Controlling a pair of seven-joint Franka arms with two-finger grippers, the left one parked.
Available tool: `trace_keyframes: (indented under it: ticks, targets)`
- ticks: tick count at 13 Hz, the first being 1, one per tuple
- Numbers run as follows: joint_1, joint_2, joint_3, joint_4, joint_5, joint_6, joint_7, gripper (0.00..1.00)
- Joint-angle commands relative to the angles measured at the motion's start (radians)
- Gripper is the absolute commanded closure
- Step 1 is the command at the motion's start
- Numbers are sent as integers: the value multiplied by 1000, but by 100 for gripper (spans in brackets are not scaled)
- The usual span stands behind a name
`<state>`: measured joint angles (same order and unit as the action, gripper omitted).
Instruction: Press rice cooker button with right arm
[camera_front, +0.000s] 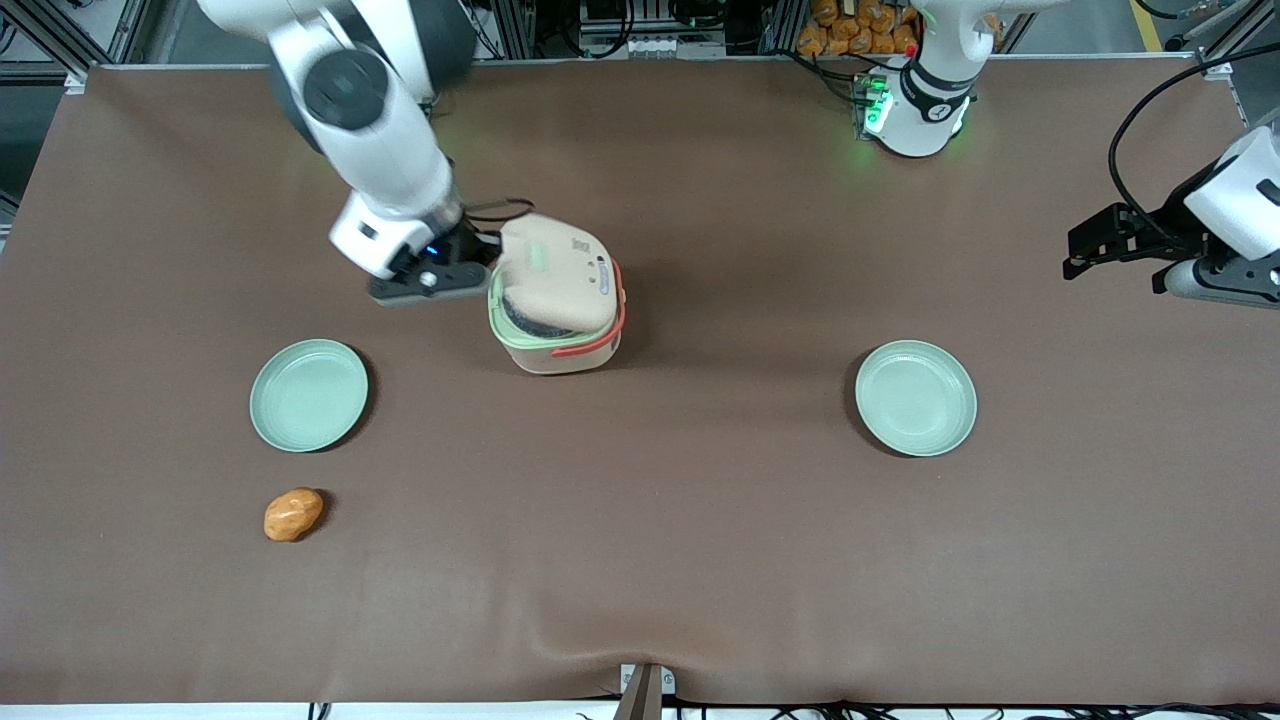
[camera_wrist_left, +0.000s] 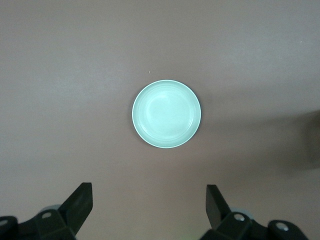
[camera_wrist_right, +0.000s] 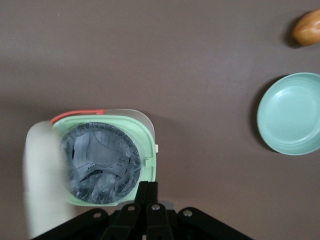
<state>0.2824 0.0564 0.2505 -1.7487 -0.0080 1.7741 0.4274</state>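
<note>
Orange lumpy food piece (camera_front: 293, 514) lies nearest; black two-finger pincer (camera_front: 478, 262) (fingers pressed together) is above cream-beige rice cooker (camera_front: 556, 300), lid ajar, presumably button released.

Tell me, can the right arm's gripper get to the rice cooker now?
Probably yes. The gripper is shut and raised well above the rice cooker's pale green rim, with nothing between them. The cooker's lid stands tilted open.

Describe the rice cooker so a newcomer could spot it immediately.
On the brown table, between two flat green plates, stands the rice cooker, with the gripper shut above its rim. Only it is tall, cream, orange-handled, its lid ajar.
</note>
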Motion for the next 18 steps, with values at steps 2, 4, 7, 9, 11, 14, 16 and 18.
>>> trace_keyframes:
  ticks: [2,4,7,9,11,14,16,18]
  targets:
    - [-32,-15,-75,159,-7,-134,4,0]
    - [-55,-55,-121,176,-7,-159,-1,0]
    - [-80,-70,-221,224,-9,-220,-158,0]
    - [-147,-98,-249,230,-7,-213,-229,0]
    - [-152,-104,-302,236,-6,-216,-327,0]
    - [-151,-109,-368,235,51,-225,-381,0]
    - [-151,-109,-373,230,54,-237,-381,0]
    - [-147,-109,-375,233,54,-252,-383,0]
